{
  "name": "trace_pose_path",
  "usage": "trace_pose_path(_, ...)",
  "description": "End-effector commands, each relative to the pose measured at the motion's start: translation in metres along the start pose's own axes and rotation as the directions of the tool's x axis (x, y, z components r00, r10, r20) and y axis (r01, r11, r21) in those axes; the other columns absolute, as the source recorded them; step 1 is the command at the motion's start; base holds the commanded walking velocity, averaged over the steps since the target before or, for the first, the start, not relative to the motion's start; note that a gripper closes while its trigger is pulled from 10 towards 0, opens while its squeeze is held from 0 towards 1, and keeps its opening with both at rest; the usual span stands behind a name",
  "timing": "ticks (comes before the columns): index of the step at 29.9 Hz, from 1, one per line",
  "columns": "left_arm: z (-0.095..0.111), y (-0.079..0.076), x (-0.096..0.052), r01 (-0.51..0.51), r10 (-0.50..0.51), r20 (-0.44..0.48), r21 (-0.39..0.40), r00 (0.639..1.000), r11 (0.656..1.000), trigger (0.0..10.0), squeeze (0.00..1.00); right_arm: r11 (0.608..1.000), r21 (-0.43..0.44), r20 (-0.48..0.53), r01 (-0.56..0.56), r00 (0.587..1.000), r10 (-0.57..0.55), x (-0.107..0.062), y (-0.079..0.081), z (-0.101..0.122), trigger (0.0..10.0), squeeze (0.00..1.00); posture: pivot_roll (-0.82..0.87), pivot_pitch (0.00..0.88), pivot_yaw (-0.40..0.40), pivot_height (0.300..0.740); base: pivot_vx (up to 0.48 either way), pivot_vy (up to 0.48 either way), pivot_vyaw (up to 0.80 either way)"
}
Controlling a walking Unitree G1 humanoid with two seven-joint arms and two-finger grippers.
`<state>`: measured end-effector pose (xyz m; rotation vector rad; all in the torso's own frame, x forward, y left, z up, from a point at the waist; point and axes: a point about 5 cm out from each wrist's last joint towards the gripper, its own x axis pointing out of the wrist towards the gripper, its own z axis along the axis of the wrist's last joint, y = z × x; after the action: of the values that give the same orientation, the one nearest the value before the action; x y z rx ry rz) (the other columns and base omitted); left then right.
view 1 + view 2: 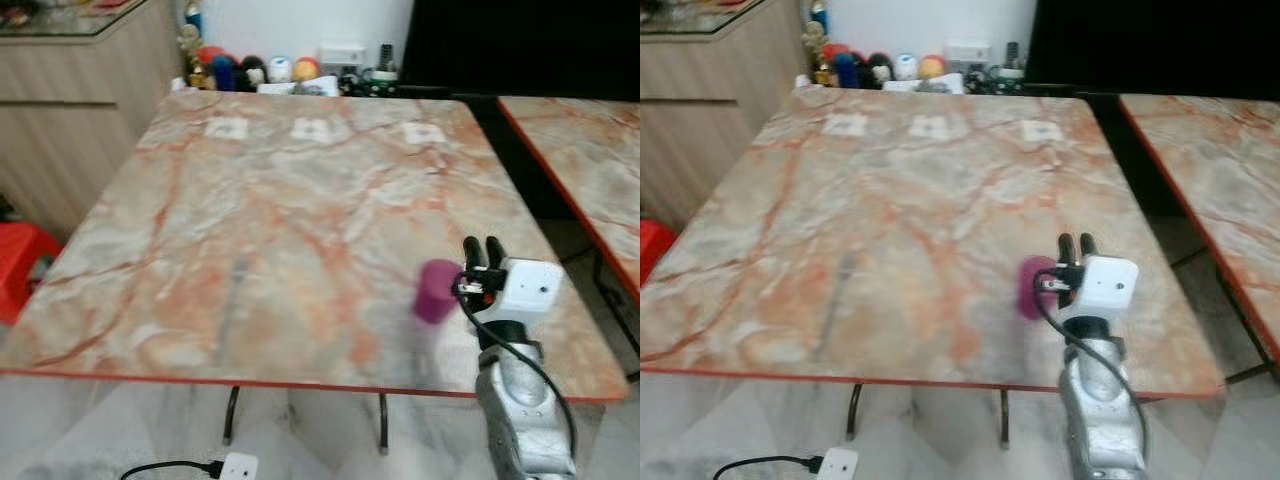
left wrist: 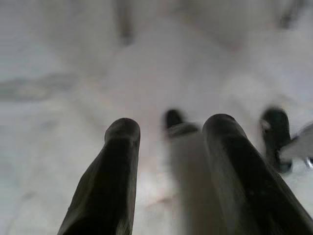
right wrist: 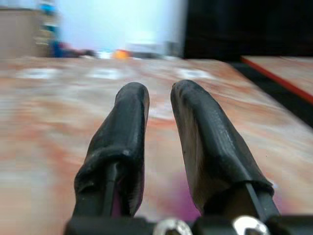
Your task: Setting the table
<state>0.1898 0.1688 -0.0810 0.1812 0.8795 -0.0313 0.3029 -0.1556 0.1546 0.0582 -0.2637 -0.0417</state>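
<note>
I see the purple cup [image 1: 436, 291] on the marble tabletop [image 1: 300, 220] near its front right corner, below my right gripper [image 1: 481, 250], fingers narrowly parted, holding nothing; left gripper [image 2: 171, 132] hangs open over floor

We see a table [image 1: 300, 230] veined in orange, pink and grey marble with a red-orange edge; a magenta cup [image 1: 436, 291] on it; our right gripper [image 1: 481, 250] has black fingers below a white camera block; a red stool [image 1: 20, 262] stands beside beige cabinets [image 1: 70, 110].
</note>
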Motion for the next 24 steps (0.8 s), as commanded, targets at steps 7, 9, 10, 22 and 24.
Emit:
trace_pose_path(7,-0.01,-0.004,-0.002,0.02,-0.02,-0.042,-0.004,0.999,1.0,10.0,0.0,1.0,0.015,0.01,0.027,1.0,-0.028,-0.001,-0.005,0.002,10.0,0.0,-0.03,0.129,-0.024,0.74,0.0,0.48,0.21)
trace_pose_path(9,-0.011,-0.003,-0.002,0.019,-0.019,-0.043,-0.004,0.999,1.0,10.0,0.0,0.999,0.015,0.007,0.028,1.0,-0.028,-0.001,-0.004,0.002,10.0,0.0,-0.03,0.129,-0.024,0.74,0.0,0.48,0.0)
trace_pose_path(10,-0.012,-0.003,-0.003,0.019,-0.019,-0.043,-0.004,0.999,1.0,10.0,0.0,0.999,0.017,0.003,0.032,0.999,-0.032,-0.001,-0.005,0.001,10.0,0.0,-0.03,0.129,-0.024,0.74,0.0,0.48,0.0)
trace_pose_path(22,-0.012,-0.003,-0.003,0.02,-0.019,-0.041,0.005,0.999,1.0,10.0,0.0,0.996,0.037,-0.068,0.086,0.994,-0.083,-0.001,-0.012,-0.01,10.0,0.0,-0.03,0.129,-0.026,0.74,0.0,0.326,0.0)
trace_pose_path(24,-0.012,-0.003,-0.003,0.02,-0.02,-0.04,0.004,0.999,1.0,10.0,0.0,0.994,0.016,-0.111,0.106,0.988,-0.104,0.0,-0.016,-0.017,10.0,0.0,-0.03,0.13,-0.027,0.74,0.0,0.0,0.0)
